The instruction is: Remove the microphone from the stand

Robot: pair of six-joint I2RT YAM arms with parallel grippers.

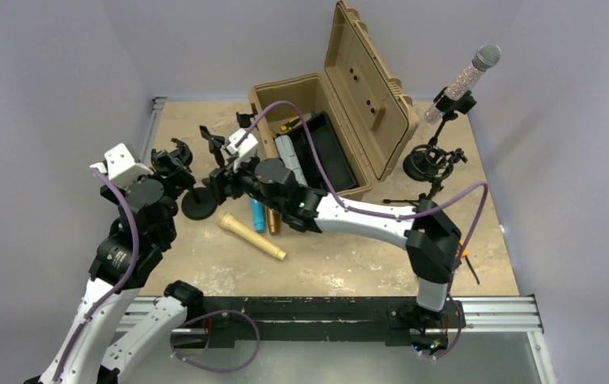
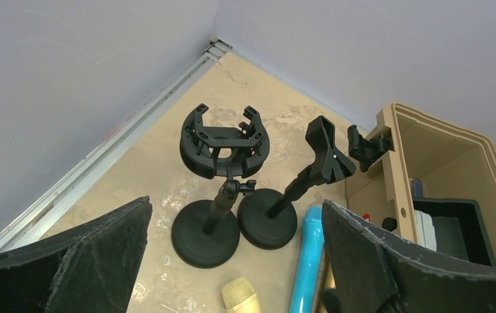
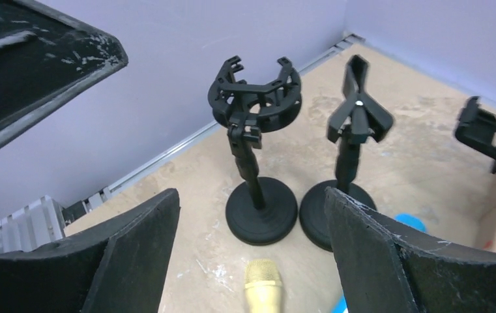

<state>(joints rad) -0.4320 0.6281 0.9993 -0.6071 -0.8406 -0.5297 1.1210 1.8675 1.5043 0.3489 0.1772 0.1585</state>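
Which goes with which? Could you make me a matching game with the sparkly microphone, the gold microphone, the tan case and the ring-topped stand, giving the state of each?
1. sparkly microphone
2. gold microphone
3. tan case
4. ring-topped stand

A. empty, standing upright
B. lid open
C. clipped in the far stand
D. lying on the table

Pairs: 1-C, 2-D, 3-B, 4-A.

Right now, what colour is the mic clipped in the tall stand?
The microphone has a glittery silver-white body and silver mesh head; top external view.
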